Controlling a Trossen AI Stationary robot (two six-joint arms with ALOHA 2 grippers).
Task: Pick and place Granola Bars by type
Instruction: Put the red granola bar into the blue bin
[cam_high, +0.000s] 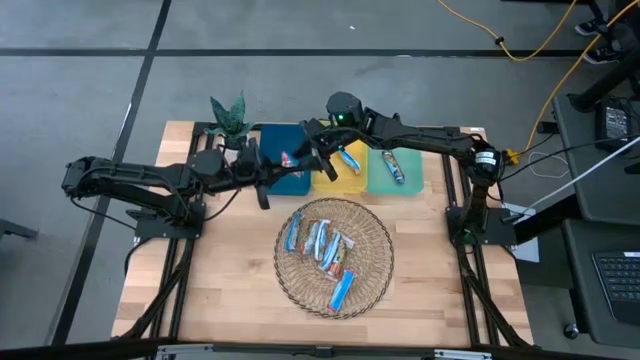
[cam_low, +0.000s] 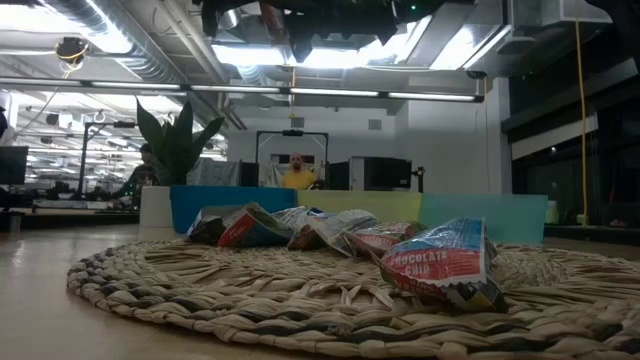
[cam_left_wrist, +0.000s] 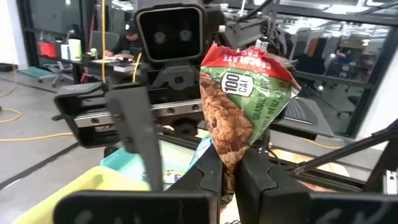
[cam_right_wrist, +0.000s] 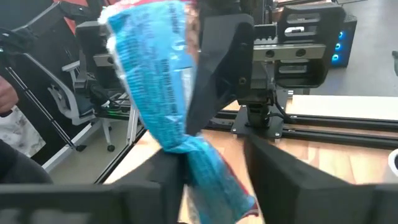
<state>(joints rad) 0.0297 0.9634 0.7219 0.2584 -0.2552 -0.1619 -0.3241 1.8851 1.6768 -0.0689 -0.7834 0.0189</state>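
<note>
My left gripper (cam_left_wrist: 229, 168) reaches in from the table's left and is shut on a granola bar (cam_left_wrist: 245, 93) with a green and red front and a blue back (cam_right_wrist: 155, 74), held in the air above the blue tray (cam_high: 292, 182). My right gripper (cam_right_wrist: 214, 168) faces it from the right, open, with one finger on each side of the bar's free part. In the high view the two grippers meet near the bar (cam_high: 290, 158). Several more bars (cam_high: 322, 245) lie in the round wicker basket (cam_high: 375, 290). One bar lies in the yellow tray (cam_high: 350, 160) and one in the green tray (cam_high: 396, 168). My left gripper pinches the bar's narrow crimped end (cam_left_wrist: 229, 163) between its two fingers. It comes in level from the table's left, and the bar sticks out beyond the fingertips toward the right gripper, lifted clear of the trays. My right gripper's finger (cam_right_wrist: 168, 177) stands against the bar's twisted part; whether it touches, I cannot tell.
The blue, yellow (cam_high: 340, 182) and green (cam_high: 412, 180) trays stand in a row at the far side, with a small potted plant (cam_high: 230, 118) to their left. The basket (cam_low: 200, 290) sits in the middle of the table. Bare wood (cam_high: 220, 280) lies on either side of it.
</note>
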